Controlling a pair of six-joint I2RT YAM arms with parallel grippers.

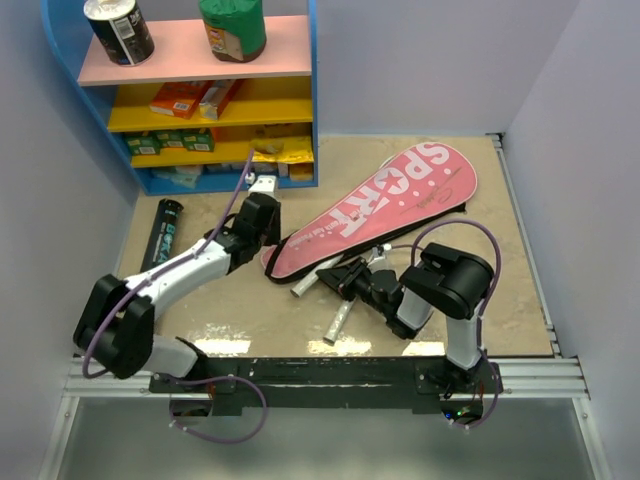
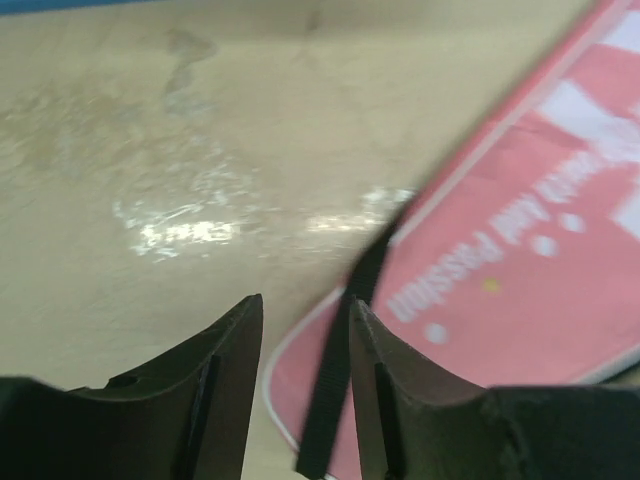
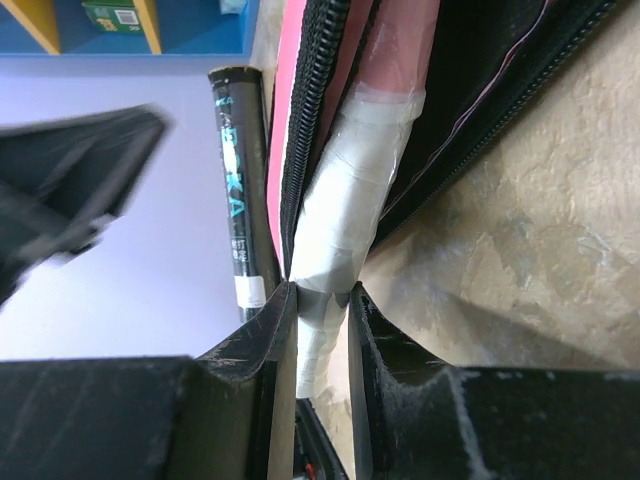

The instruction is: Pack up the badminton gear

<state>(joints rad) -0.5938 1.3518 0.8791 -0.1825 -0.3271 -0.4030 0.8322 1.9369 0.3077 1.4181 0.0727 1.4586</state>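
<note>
The pink racket-shaped cover (image 1: 400, 205) with white "SPORT" lettering and a black edge lies flat on the beige stone-patterned counter (image 1: 480, 290). Its broad head points toward the far right corner and its narrow end toward the left arm. Smaller white lettering runs along the narrow part. Seen from the right wrist, the cover's mouth gapes open, with a black zipper along the pink lip and a dark lining inside.

The right end effector (image 3: 322, 292) is clamped on a white-wrapped racket handle (image 3: 345, 200), which runs forward into that open mouth. From above, pale grip ends (image 1: 338, 322) stick out onto the counter past the cover's narrow end, close to the right end effector.

The left end effector (image 2: 305, 305) hovers at the narrow end with its fingers apart. A thin black edge strip (image 2: 335, 380) of the cover lies well below them, so it is not pinched.

The long black tube with teal lettering (image 1: 163, 232) lies on the counter's left side, well apart from the cover.

The counter shows glossy glare patches. At the far left stands a blue shelf unit (image 1: 310, 100) with pink and yellow boards. It holds a dark can (image 1: 118, 28), a green can (image 1: 233, 25) and small boxes (image 1: 180, 98). Pale lavender walls enclose the space.
</note>
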